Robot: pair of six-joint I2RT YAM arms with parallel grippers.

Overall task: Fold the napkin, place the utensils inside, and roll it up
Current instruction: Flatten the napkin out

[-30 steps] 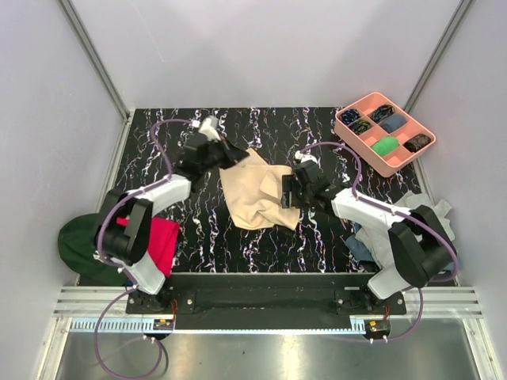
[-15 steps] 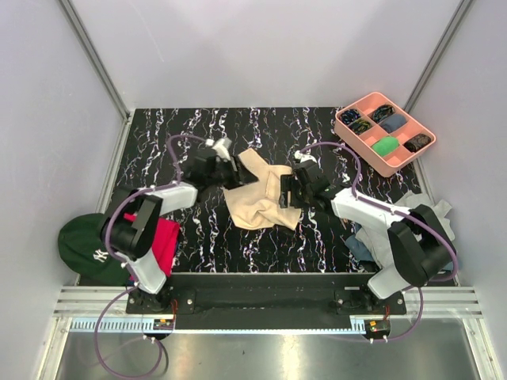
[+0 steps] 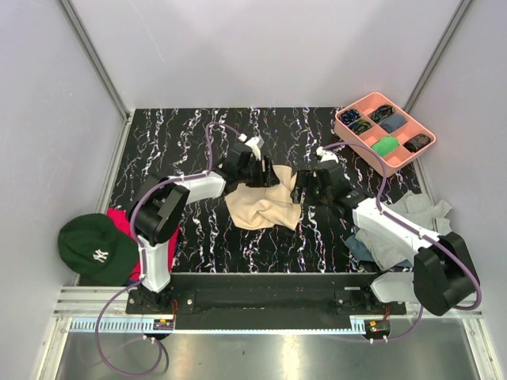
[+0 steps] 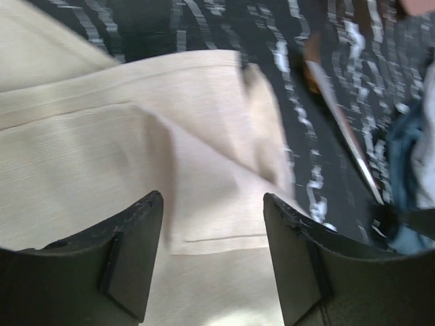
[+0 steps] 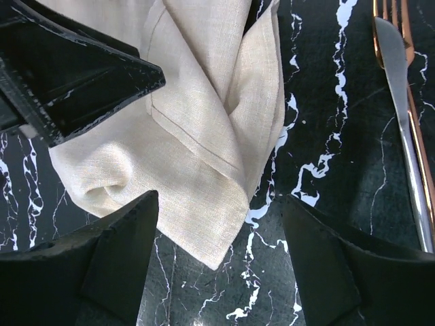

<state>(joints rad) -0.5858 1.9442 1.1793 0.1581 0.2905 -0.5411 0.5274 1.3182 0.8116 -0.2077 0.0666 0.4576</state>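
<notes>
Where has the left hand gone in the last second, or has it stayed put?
Yes, it moved. The left hand has swung right in the top view, toward the pink tray, and now sits over the napkin.

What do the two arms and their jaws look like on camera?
The left arm and right arm match: white shells, black joints, and a purple cable looping along each. The jaws are matte black wedges with scuffed, chipped edges.

The napkin (image 3: 261, 207) is laid mid-table (image 3: 174, 134); the utensils (image 5: 398, 88) are laid just to its right, and a tray (image 3: 346, 129) is set at the far right corner.
</notes>
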